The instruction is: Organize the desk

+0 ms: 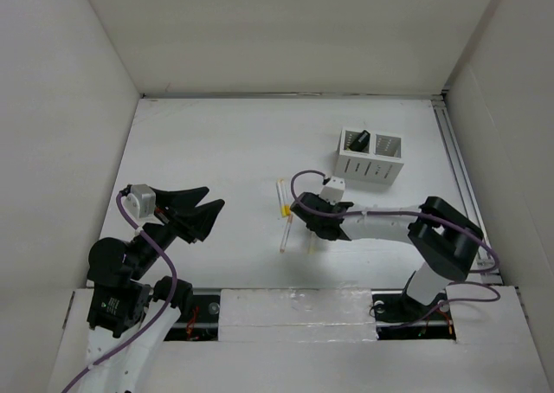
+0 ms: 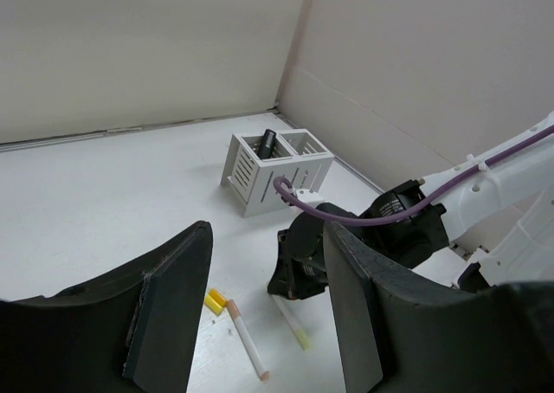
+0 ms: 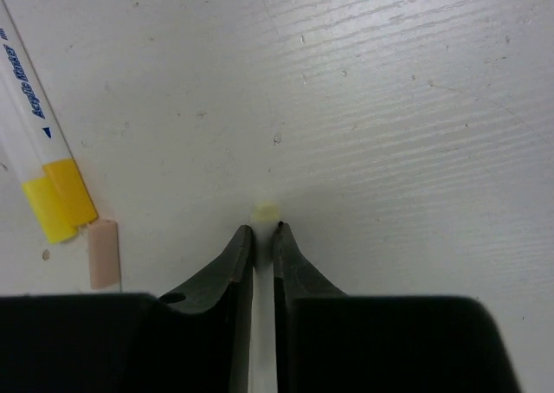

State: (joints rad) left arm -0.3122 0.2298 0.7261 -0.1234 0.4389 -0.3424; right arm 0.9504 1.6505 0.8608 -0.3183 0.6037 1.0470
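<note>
since the right gripper (image 3: 262, 231) is pinching a thin white marker (image 3: 265, 211) with only its yellow tip poking out past the fingers, the hold looks kind of marginal. the marker could twist or slip out on the lift if the pinch sits off its middle. the gripper is down low over the desk (image 1: 216, 151), the big white top under everything, so dragging is a risk too. an acrylic marker (image 3: 33, 142) and a peach-tipped pen (image 3: 102, 254) lie just beside the fingers, and a sideways swing could sweep them. the left gripper (image 1: 216, 196) hangs spread wide with nothing in it, well apart on the left. the pen holder (image 1: 370, 157) sits behind and right of the right gripper with bare desk between, so that path looks open. the metal rail (image 1: 457, 177) runs near the holder though, so an overshoot could clip it.
</note>
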